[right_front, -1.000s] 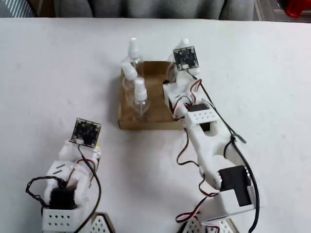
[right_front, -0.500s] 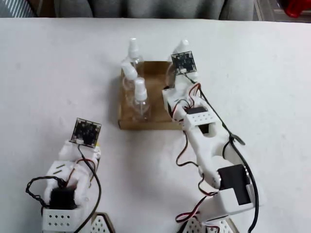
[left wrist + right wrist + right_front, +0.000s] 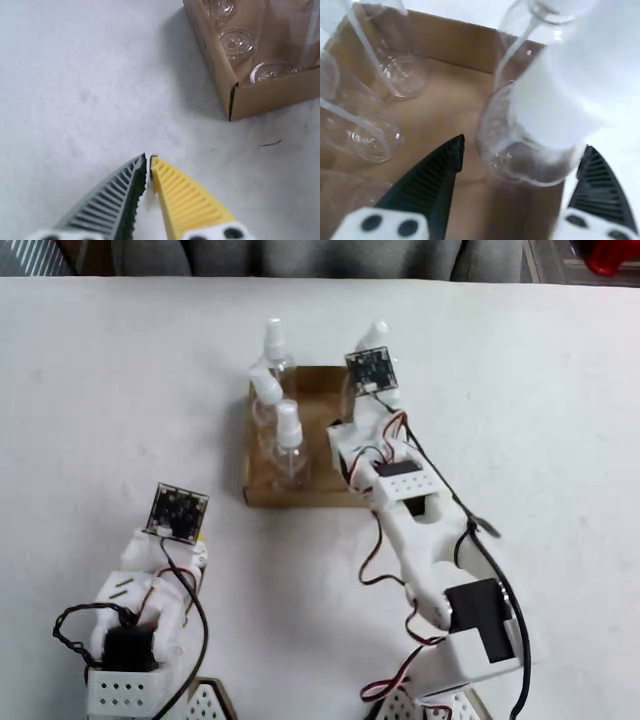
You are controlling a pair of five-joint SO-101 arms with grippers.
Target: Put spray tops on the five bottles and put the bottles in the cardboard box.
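Left arm (image 3: 140, 620): folded back at the near left corner of the table (image 3: 120, 390), wrist tipped downward. Left gripper (image 3: 148, 159): grey and yellow fingers pressed together, tips meeting. Right arm (image 3: 430, 540): stretched from the near edge toward the table's middle. Right gripper (image 3: 522, 145): pointing down, black fingers spread wide.

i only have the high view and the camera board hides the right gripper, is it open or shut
Observer: Open. The right wrist view shows the right gripper with its black fingers apart, either side of a clear bottle with a white spray top.
Operator: touching the glass
Observer: One finger shows a clear gap to the glass; the other I cannot tell.
Operator: and the other arm
Observer: The left gripper is shut. The left wrist view shows its grey and yellow fingertips together over the table, near a corner of the cardboard box.
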